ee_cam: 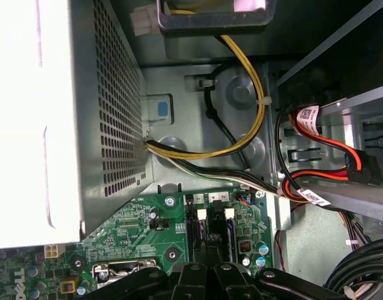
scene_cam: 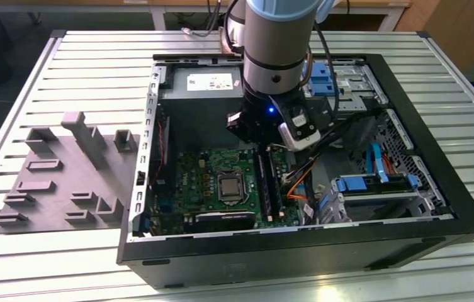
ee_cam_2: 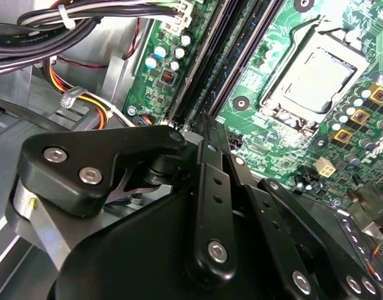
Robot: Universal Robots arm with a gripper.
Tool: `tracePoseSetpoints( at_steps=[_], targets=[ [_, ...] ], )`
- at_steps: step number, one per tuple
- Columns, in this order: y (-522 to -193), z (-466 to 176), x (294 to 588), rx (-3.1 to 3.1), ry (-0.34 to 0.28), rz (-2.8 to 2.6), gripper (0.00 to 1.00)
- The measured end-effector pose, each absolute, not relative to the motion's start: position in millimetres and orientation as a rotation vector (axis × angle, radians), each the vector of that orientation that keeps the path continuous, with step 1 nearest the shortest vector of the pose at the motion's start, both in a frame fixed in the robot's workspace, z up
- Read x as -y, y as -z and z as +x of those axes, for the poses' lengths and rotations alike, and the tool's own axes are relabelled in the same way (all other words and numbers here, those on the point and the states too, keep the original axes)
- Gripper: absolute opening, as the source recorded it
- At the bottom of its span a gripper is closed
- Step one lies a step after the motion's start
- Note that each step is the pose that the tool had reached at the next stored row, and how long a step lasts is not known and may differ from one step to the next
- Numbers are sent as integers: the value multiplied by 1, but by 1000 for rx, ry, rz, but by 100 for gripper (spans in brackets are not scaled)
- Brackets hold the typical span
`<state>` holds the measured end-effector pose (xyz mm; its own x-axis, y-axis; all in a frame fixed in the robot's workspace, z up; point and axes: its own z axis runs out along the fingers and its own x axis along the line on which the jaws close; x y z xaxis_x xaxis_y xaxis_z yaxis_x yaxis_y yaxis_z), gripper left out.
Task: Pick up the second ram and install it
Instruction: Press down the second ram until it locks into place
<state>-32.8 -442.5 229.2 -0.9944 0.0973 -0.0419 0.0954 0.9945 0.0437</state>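
Glossy green motherboard (scene_cam: 211, 179), matt grey plastic tray (scene_cam: 60, 182), ribbed metal table (scene_cam: 68, 63).

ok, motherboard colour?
Green motherboard, dotted with small components; clearest in the second wrist view.

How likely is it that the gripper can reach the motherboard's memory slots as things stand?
Probably yes: the gripper hangs just above the memory slots inside the open case, and the cables lie off to the side.

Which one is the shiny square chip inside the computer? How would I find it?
Look inside the open black computer case lying on the slatted table, and find the green motherboard on its floor. Near the board's middle sits the square silver processor chip in a metal frame. It is the one shiny square there; the long dark memory slots beside it are narrow strips.
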Motion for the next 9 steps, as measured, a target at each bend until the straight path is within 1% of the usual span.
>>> tracePoseSetpoints(
  at_steps=[9],
  targets=[
    [-229, -33, 446, -3093, -65, 149, 11]
  ],
)
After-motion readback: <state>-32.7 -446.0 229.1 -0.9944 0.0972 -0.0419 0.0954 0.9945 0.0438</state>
